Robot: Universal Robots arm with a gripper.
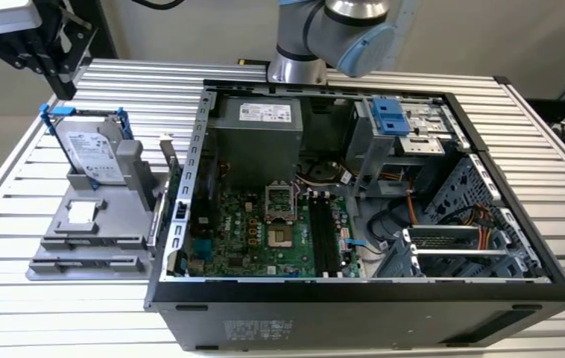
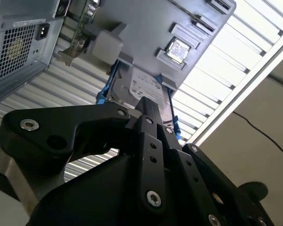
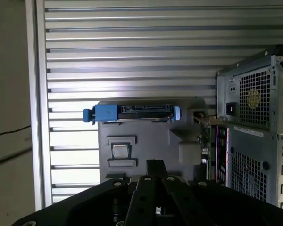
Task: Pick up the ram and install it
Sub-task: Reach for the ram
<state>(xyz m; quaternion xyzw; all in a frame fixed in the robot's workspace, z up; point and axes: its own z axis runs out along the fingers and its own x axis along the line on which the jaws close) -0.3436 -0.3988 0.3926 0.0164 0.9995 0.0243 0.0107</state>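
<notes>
Ram: a thin stick (image 1: 167, 164) standing on edge in a long, low slot at the near end of the grey holder (image 1: 83, 250) as the exterior view shows it; it is outside the case, not yet installed.
Gripper: black linkage (image 1: 62, 86) high at the exterior view's far left, above and beyond the holder, well apart from the ram and touching nothing; seen from behind in both wrist views (image 3: 153, 167).
Gripper state: pressed together.
Hard drive: silver, in a blue frame (image 1: 98, 153), upright at the holder's far end, between the gripper and the ram.
Computer case: open (image 1: 362, 287), green board inside with long black slots (image 1: 324, 239).
Surface: slatted metal table (image 1: 113, 82) under the case and holder.
Room: pale floor past the table edge, a black cable (image 3: 9, 134) lying on it.
Writing: white labels on the hard drive and on the power supply (image 1: 262, 112); print too small to make out.
</notes>
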